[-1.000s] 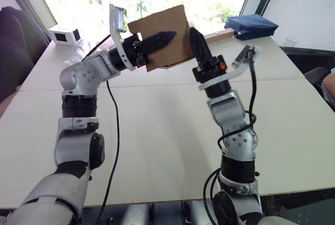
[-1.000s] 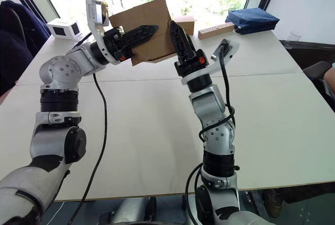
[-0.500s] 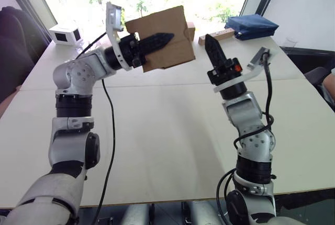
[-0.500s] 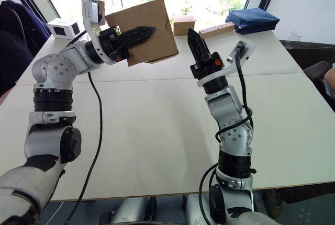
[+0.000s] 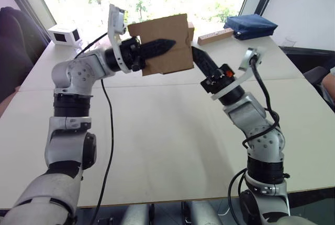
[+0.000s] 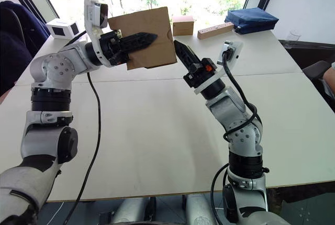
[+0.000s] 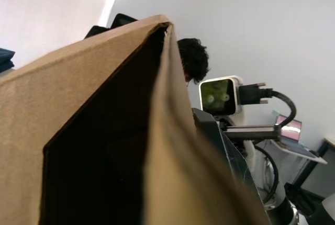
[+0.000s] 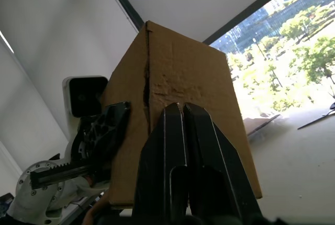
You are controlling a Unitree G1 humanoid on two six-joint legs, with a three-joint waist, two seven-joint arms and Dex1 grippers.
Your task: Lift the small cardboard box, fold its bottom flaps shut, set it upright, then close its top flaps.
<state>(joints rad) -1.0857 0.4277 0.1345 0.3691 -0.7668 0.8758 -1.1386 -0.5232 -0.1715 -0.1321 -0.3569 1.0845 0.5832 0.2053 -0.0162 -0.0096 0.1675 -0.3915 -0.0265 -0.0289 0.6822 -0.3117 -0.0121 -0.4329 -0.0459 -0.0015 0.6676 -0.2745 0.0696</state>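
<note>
I hold one small cardboard box in the air above the desk, my left fingers clamped on it, one black finger lying across its near face. My right fingers are pressed together, their tip at the box's right edge. Beyond my fingers on the desk sit one tan cube box, one wooden block and one blue bag.
</note>
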